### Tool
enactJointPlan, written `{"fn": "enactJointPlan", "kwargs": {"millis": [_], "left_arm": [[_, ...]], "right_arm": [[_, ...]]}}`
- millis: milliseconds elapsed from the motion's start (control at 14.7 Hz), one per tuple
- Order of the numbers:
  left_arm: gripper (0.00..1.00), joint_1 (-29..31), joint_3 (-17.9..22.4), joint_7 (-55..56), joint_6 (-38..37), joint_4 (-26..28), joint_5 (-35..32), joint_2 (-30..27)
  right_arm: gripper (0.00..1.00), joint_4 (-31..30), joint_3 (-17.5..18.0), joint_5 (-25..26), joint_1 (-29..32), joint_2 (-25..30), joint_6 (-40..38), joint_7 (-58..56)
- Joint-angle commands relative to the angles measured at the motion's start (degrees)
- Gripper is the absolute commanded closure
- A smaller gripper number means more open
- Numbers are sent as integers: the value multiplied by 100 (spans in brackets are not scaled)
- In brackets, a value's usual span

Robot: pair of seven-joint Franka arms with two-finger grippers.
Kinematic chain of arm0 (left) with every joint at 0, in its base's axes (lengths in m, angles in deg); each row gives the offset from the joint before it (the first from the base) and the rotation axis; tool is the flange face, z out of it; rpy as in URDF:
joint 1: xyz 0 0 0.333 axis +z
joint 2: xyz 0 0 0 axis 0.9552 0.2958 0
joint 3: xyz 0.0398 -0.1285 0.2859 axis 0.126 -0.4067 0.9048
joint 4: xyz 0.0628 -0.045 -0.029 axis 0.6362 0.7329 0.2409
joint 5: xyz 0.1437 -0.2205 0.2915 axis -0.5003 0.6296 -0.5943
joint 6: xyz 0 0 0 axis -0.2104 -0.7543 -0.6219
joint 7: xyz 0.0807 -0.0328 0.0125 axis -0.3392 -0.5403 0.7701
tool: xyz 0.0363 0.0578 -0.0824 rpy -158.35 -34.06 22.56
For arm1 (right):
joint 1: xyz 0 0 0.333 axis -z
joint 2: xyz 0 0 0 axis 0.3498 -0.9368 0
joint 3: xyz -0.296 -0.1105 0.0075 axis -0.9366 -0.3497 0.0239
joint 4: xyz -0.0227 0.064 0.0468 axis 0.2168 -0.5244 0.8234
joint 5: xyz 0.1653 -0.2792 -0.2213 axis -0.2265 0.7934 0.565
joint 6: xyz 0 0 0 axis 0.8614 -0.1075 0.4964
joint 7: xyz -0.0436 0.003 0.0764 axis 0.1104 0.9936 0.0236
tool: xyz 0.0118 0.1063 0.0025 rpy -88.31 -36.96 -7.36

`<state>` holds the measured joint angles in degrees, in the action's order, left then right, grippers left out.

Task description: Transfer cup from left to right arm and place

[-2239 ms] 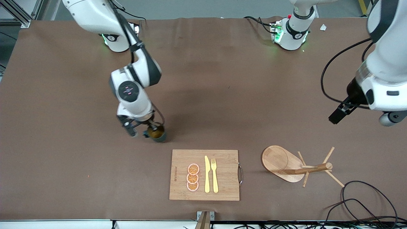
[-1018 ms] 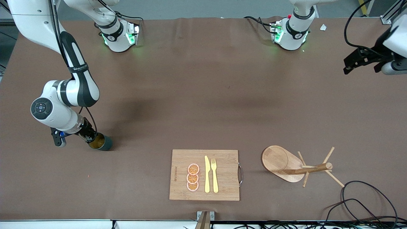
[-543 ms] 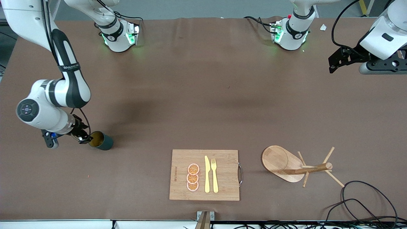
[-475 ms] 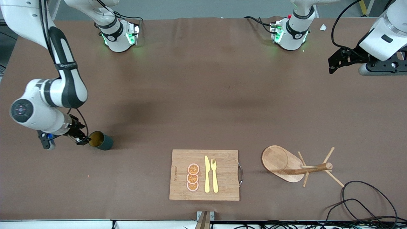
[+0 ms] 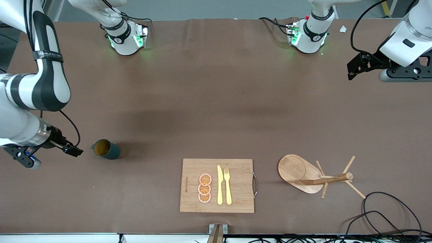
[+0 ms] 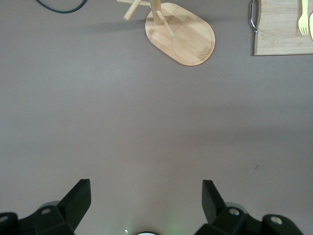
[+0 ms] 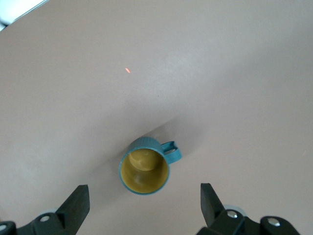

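The small dark teal cup (image 5: 106, 149) stands upright on the tabletop (image 5: 216, 111) toward the right arm's end, yellow inside showing, handle pointing toward that end.

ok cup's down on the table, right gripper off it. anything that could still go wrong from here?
One thing, and it's modest.

The cup stands upright on the table, and the open right gripper is already well above and clear of it. A sideways swing during retreat would not clip the handle.

The cup stands toward the right arm's end, apart from the cutting board and the wooden mug tree. If placement was meant for either, it has missed.

The left gripper waits open, away from everything.
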<state>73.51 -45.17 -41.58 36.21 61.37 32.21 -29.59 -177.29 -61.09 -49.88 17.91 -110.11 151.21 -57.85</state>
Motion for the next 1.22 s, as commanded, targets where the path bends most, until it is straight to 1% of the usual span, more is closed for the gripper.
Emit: {"fn": "enactJointPlan", "kwargs": {"millis": [0,136,271,407,678,746,814,950,1018,1153], "left_arm": [[0,16,-1,-77,69,14,84,-62],[0,34,8,-86,42,14,101,-80],[0,25,8,-77,60,23,93,-80],[0,25,-1,-86,104,67,93,-115],[0,25,-1,-86,104,137,101,-212],[0,34,-1,-86,104,137,101,-212],[0,34,-1,-86,104,137,101,-220],[0,34,-1,-86,104,128,101,-212],[0,34,-1,-86,104,111,101,-212],[0,34,-1,-156,95,76,110,-168]], "right_arm": [[0,490,81,-58,90,55,-562,-1244],[0,710,89,-5,20,283,-888,-1615],[0,729,81,13,-94,599,-950,-1879],[0,711,142,-13,-51,959,-1178,-2318],[0,668,949,-49,615,1627,-1626,-2364],[0,641,1047,-49,721,1777,-1723,-2364],[0,589,1047,-58,731,1892,-1829,-2355],[0,282,1012,-58,696,2138,-1821,-2355],[0,-6,1012,-58,687,2313,-1725,-2346],[0,-464,1012,-58,696,2542,-1331,-2311]]}}
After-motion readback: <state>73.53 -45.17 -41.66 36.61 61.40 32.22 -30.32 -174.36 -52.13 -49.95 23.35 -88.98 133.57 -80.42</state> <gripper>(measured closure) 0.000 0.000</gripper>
